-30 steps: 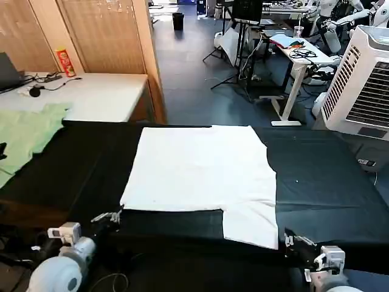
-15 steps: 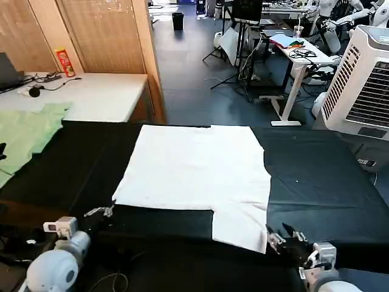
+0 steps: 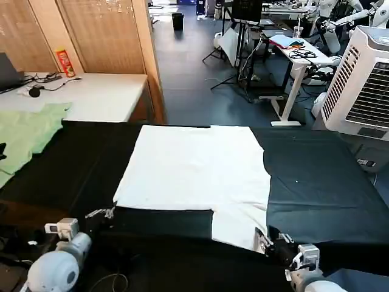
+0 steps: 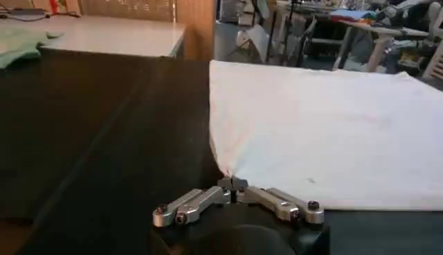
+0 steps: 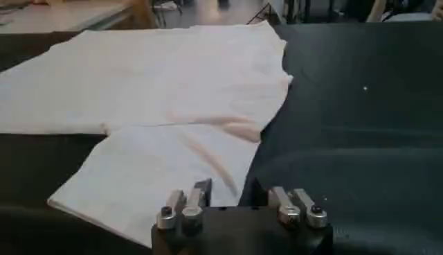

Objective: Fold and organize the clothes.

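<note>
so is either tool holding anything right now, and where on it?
Left tool is pinched shut on the T-shirt's near corner. Right tool sits open at the sleeve edge, holding nothing.

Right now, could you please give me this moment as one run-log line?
T-shirt flat on black table | left gripper shut on near-left corner | right gripper open at near-right sleeve

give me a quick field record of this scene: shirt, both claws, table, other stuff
shirt: white T-shirt spread flat, plain side up, one sleeve flap toward the near edge
left claw: left claw shut on the shirt's near left corner
right claw: right claw open, at the sleeve flap's near corner
table: black table
other: pale green garment on the far left; white air cooler on the far right
</note>
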Available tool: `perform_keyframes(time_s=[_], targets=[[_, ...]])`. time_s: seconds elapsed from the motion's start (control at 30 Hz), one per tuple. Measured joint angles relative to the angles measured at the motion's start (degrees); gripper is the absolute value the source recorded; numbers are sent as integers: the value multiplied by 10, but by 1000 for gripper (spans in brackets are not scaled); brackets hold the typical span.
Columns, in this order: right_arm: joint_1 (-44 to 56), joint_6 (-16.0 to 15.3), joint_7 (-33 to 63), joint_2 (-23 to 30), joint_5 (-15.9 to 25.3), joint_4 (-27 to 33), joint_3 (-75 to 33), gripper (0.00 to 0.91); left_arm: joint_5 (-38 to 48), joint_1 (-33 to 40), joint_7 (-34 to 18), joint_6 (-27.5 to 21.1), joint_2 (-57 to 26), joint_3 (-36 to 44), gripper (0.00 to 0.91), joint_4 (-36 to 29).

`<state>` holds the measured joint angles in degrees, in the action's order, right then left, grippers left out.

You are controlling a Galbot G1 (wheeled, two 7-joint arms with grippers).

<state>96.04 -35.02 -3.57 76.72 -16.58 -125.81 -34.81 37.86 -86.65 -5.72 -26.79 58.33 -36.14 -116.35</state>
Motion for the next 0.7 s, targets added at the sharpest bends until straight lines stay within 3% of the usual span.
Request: perform_keyframes(time_s=[0.17, 0.4, 0.7], targets=[[13, 5, 4, -3, -3, -15, -11, 0, 0, -1, 0, 0, 0, 0, 0, 0], [60, 6, 27, -1, -29, -73, -36, 0, 11, -20, -1, -1, -5, -13, 0, -20], [142, 17, 35, 12, -18, -129, -33, 0, 27, -78, -4, 0, -25, -55, 0, -68]])
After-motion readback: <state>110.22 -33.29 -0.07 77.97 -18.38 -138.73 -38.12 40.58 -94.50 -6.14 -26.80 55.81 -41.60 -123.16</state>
